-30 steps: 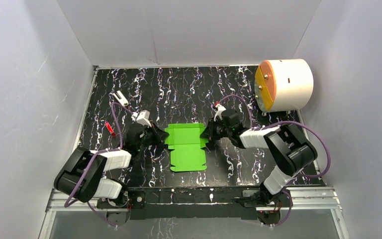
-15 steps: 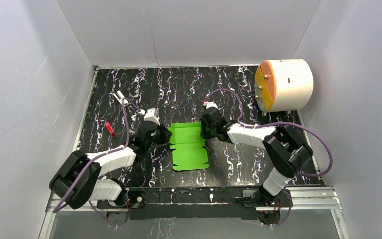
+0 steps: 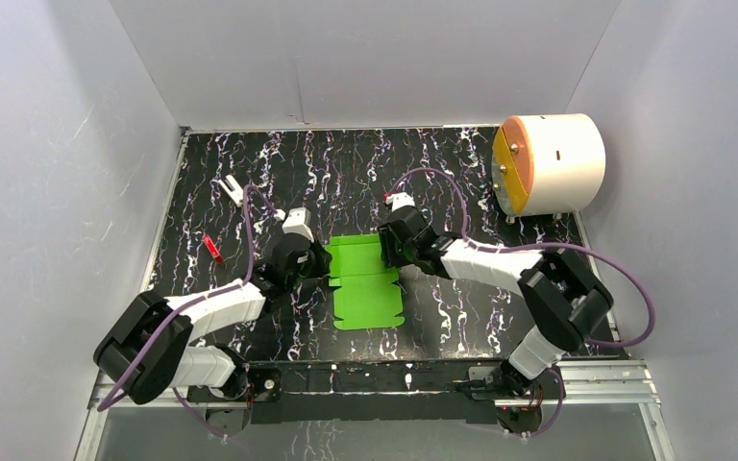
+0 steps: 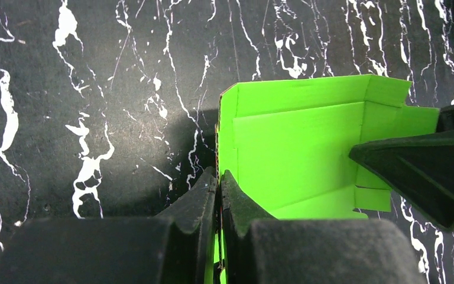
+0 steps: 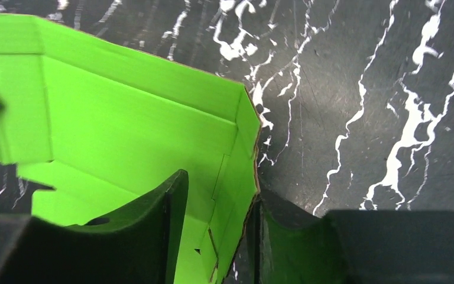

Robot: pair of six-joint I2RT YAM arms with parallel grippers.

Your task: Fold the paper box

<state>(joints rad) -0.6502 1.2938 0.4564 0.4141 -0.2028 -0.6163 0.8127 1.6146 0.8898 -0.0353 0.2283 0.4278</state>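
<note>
Top view: the paper box (image 3: 365,298) sits half raised by the middle of the table's (image 3: 346,173) near edge. Left wrist: the left gripper (image 4: 219,177) is pinched tight on its left wall. Right wrist: the right gripper (image 5: 216,195) straddles the right wall, jaws apart, gripping nothing; that unheld wall may spring flat, or a left tug may skew the box
</note>
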